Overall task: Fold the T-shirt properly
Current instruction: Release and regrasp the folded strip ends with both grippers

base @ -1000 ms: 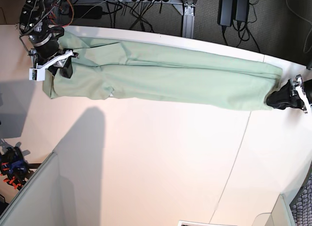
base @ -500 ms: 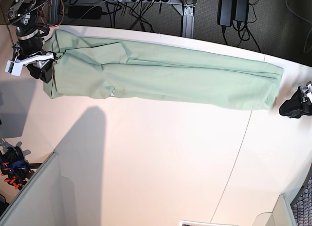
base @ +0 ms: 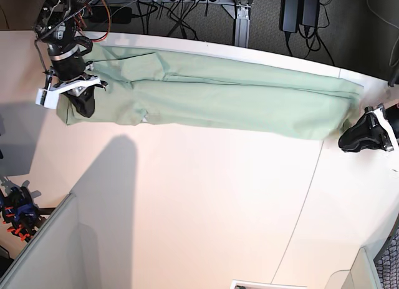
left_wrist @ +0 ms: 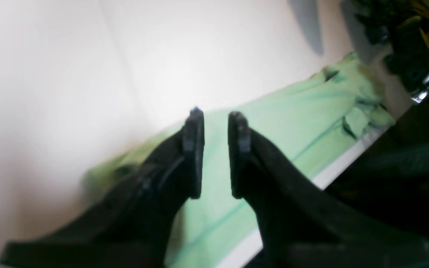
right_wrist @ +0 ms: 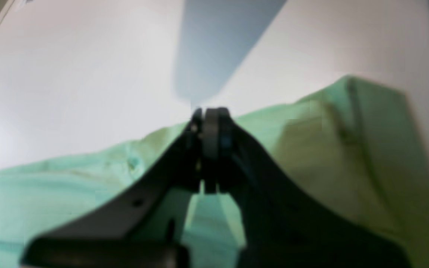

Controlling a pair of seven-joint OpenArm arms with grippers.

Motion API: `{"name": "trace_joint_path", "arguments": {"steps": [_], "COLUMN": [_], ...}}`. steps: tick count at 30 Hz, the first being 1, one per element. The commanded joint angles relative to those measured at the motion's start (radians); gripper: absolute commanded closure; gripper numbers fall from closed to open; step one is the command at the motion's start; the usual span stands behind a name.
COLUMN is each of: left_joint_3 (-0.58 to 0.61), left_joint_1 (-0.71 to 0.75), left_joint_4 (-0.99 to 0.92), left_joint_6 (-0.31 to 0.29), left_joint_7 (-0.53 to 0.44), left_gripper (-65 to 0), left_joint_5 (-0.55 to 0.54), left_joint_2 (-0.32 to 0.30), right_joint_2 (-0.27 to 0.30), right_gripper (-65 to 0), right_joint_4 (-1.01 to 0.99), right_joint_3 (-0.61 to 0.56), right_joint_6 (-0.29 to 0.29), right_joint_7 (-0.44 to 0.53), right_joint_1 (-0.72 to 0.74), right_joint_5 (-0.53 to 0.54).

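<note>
The pale mint-green T-shirt [base: 218,98] lies as a long narrow strip along the far side of the table, reaching nearly from end to end. My right gripper [base: 82,105] hangs over the strip's left end. In its wrist view the right gripper [right_wrist: 209,111] is shut, pads together, with the T-shirt [right_wrist: 50,186] beneath it and no cloth seen between the pads. My left gripper [base: 345,141] sits just off the strip's right end, near the front corner. From its own camera the left gripper [left_wrist: 216,115] stands slightly open with nothing in the gap, and the T-shirt [left_wrist: 274,123] stretches away behind it.
The white table [base: 187,201] has a thin seam [base: 305,201] running down its right part. Cables and power strips [base: 187,5] lie beyond the far edge. A grey partition [base: 37,251] rises at the bottom left, beside a small red and blue object [base: 15,217].
My right gripper swung out past the shirt's left end, came back over it and shut. My left gripper pulled away to the right, then moved back toward the right end, its jaws narrowing.
</note>
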Motion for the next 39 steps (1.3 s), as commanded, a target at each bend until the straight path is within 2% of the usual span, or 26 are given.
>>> {"name": "trace_joint_path", "arguments": {"steps": [1,5,9,12,16,21,26,27,31,32,37,39], "left_joint_3": [0.001,0.042,0.051,0.05,0.05,0.05,0.05,0.05,0.05,0.047,-0.056,-0.114], "left_joint_1": [0.005,0.048,0.065,0.065,0.065,0.065,0.065,0.065,0.065,0.065,0.065,0.065], "left_joint_4": [0.05,0.107,0.081,0.042,-0.029,-0.095,-0.102,-0.102,-0.102,-0.102,-0.093,-0.086], "left_joint_6": [-0.012,-0.012,-0.012,-0.012,-0.012,-0.012,-0.012,-0.012,-0.012,-0.012,-0.012,-0.012], "left_joint_7": [-0.016,-0.096,-0.2,-0.251,-0.269,-0.38,-0.382,-0.382,-0.382,-0.382,-0.362,-0.362], "left_gripper": [-11.2,-1.2,0.0,0.0,0.0,0.0,0.0,-0.6,-16.4,-18.6,-19.3,-25.0], "left_joint_5": [0.01,0.191,0.372,0.422,0.456,0.506,0.529,0.528,0.527,0.515,0.391,0.378], "left_joint_2": [-0.004,0.039,0.071,0.07,0.07,0.07,0.07,0.07,0.07,0.07,0.07,0.07], "right_joint_2": [0.013,0.013,0.014,0.014,0.014,0.014,0.014,0.014,0.014,0.014,0.014,0.014], "right_gripper": [0.0,0.0,0.0,0.0,0.0,0.0,0.0,0.0,0.0,0.0,0.0,0.0], "right_joint_4": [0.003,-0.046,-0.08,-0.092,-0.109,-0.121,-0.128,-0.128,-0.128,-0.128,-0.128,-0.129], "right_joint_3": [-0.016,-0.089,-0.101,-0.101,-0.101,-0.101,-0.101,-0.101,-0.101,-0.101,-0.101,-0.101], "right_joint_6": [0.003,0.003,0.003,0.003,0.003,0.003,0.003,0.003,0.003,0.003,0.003,0.003], "right_joint_7": [0.035,0.075,0.098,0.097,0.098,0.097,0.097,0.098,0.097,0.097,0.097,0.097], "right_joint_1": [0.013,0.029,0.034,0.034,0.034,0.034,0.034,0.034,0.033,0.033,0.031,0.031], "right_joint_5": [-0.011,-0.098,-0.136,-0.135,-0.135,-0.136,-0.154,-0.162,-0.165,-0.165,-0.172,-0.177]}}
